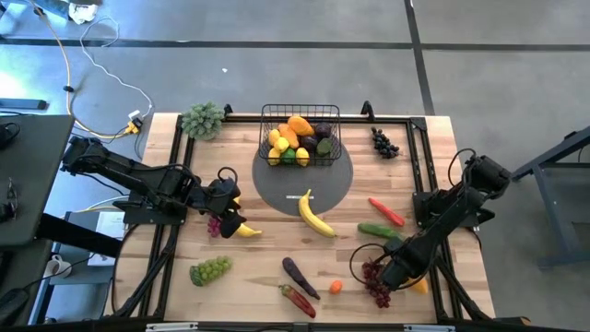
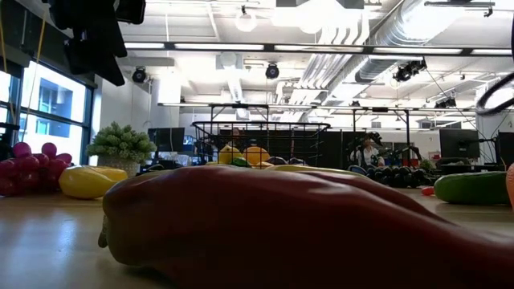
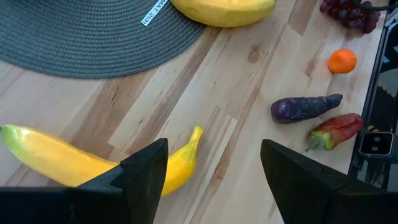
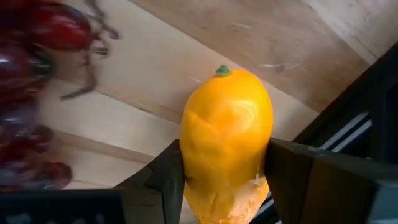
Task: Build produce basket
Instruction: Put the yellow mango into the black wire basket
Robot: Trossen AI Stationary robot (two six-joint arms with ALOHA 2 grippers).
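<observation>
The black wire basket [image 1: 300, 135], filled with mixed produce, is seen at the bench's [image 1: 258, 263] far centre. Right fingers [image 4: 171, 177] are pinched on a mango [image 4: 227, 143], shown by the wrist and high views; left fingers [image 3: 146, 171] are spread over a banana [image 3: 93, 163].

A red pepper [image 2: 305, 229] lies close across the foreground on the wooden table [image 2: 48, 249]. Behind it at left sit red-purple grapes [image 2: 28, 167], a yellow fruit [image 2: 90, 182] and a grey-green leafy bunch [image 2: 120, 144]. The black wire basket [image 2: 259, 142] stands mid-distance holding produce [image 2: 245, 154]. A cucumber [image 2: 472, 188] lies right.
</observation>
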